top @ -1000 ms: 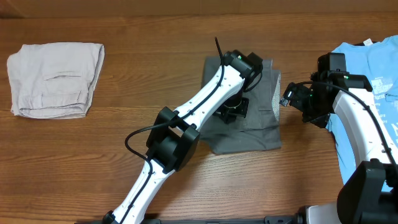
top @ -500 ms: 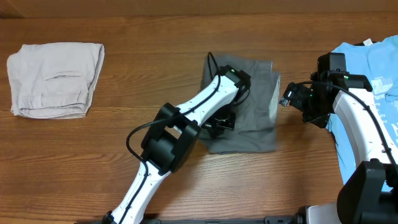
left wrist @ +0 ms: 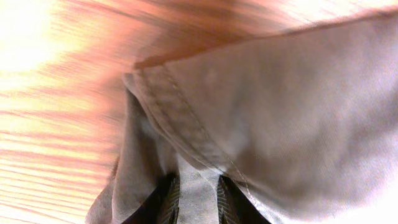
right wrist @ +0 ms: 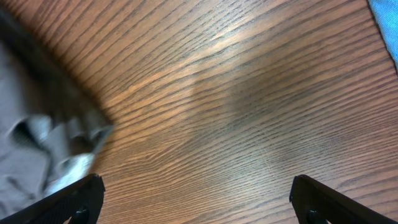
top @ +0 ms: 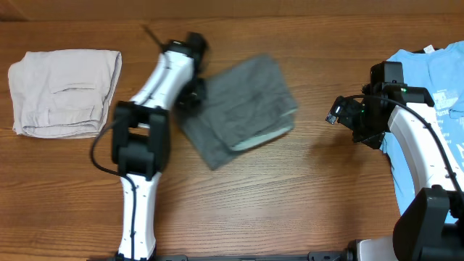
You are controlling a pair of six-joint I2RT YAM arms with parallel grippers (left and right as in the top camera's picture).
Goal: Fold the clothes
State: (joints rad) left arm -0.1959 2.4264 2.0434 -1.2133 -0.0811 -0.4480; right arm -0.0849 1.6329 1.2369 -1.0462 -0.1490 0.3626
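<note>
The clothes (top: pixel 239 109), dark-grey folded shorts, lie skewed on the wood table, left of centre. My left gripper (top: pixel 190 93) is at their left edge. In the left wrist view its jaws (left wrist: pixel 198 200) stand narrow, with the grey cloth (left wrist: pixel 280 112) loose between the two pads beside a stitched hem. My right gripper (top: pixel 337 116) hovers to the right of the shorts, apart from them. It is wide open (right wrist: pixel 199 205) over bare wood. A blurred corner of the shorts (right wrist: pixel 31 143) shows at the left of the right wrist view.
A pale beige folded garment (top: pixel 65 90) lies at the far left of the table. A light-blue T-shirt (top: pixel 435 109) covers the right edge, under my right arm, and its corner (right wrist: pixel 387 15) shows in the right wrist view.
My left arm has swung to the left and dragged the shorts with it, turning them askew. Its jaws now stand slightly wider. The right arm has not moved.
</note>
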